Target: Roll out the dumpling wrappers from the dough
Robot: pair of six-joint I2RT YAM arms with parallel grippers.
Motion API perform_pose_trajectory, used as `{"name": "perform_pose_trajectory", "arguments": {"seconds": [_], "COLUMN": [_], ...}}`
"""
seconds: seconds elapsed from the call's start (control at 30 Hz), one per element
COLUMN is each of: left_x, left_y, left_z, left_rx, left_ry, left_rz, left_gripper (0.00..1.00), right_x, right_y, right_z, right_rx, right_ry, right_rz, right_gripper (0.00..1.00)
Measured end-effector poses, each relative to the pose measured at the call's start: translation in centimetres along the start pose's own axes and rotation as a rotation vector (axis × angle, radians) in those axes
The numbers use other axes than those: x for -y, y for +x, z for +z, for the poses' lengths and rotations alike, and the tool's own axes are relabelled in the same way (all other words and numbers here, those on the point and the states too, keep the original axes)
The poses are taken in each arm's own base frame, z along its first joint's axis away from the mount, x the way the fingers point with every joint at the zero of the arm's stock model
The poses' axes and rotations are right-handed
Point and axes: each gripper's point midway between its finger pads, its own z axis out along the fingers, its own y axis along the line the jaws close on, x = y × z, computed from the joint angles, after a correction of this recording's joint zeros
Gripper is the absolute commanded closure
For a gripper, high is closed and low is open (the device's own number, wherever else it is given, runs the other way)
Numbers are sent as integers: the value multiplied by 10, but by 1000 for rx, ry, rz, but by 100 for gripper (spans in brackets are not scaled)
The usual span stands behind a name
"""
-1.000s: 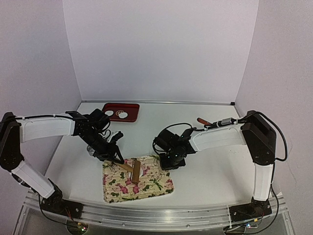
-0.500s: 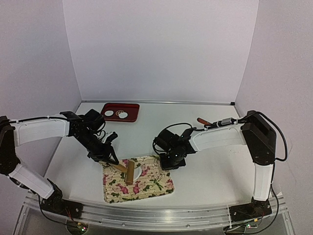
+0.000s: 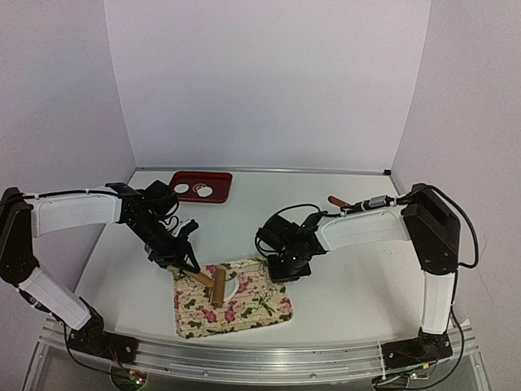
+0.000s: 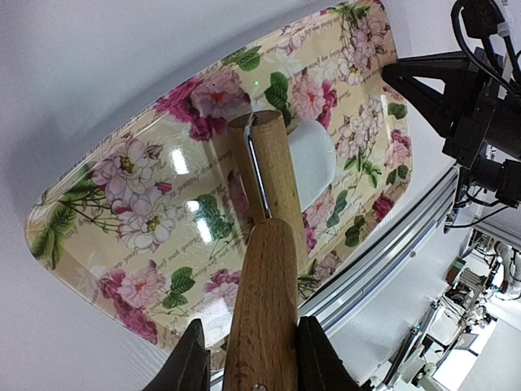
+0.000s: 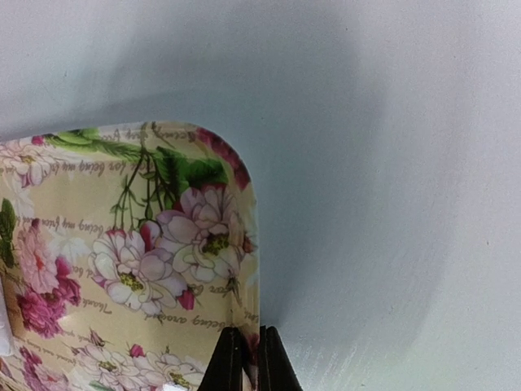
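A flowered tray [image 3: 244,314] lies near the front edge, with a flat white piece of dough [image 3: 234,287] [image 4: 314,156] on it. My left gripper [image 3: 188,267] [image 4: 254,368] is shut on the wooden handle of a rolling pin [image 3: 217,286] [image 4: 264,301], whose roller [image 4: 269,167] rests across the dough's left side. My right gripper [image 3: 286,272] [image 5: 248,360] is shut on the tray's rim [image 5: 251,244] at its far right corner. Two round white dumpling wrappers [image 3: 182,188] [image 3: 204,192] lie on a red tray [image 3: 218,178] at the back left.
A small tool with a reddish-brown handle [image 3: 338,201] lies at the back right, beside the right forearm. Cables loop over the right wrist [image 3: 281,224]. The metal rail [image 3: 269,358] runs along the near edge, just in front of the flowered tray.
The left gripper has drawn the rolling pin a little to the left over the dough, and the flowered tray has shifted slightly. The right arm has stayed still.
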Motion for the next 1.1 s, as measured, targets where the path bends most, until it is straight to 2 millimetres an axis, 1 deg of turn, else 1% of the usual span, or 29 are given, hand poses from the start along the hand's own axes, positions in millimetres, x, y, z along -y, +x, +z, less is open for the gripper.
{"name": "perform_pose_trajectory", "arguments": {"seconds": [0.3,0.63,0.83,1.1], "left_x": [10,23,31,43], "left_y": [-7,-6,-8,-10], "left_z": [14,31,39,55], "left_rx": [-27,-25,-21,-13], "left_ry": [51,93,122,185], "left_rz": [15,53,83,140], "left_gripper": [100,100,100,100], "right_x": [8,15,16,16], "right_y": [0,1,1,1], "right_z": [-1,-2,-2,-2], "right_rx": [-6,-15,-17,-16], "right_ry": [33,60,62,61], "right_rz": [-16,-33,-36,-33], "right_gripper": [100,100,100,100]}}
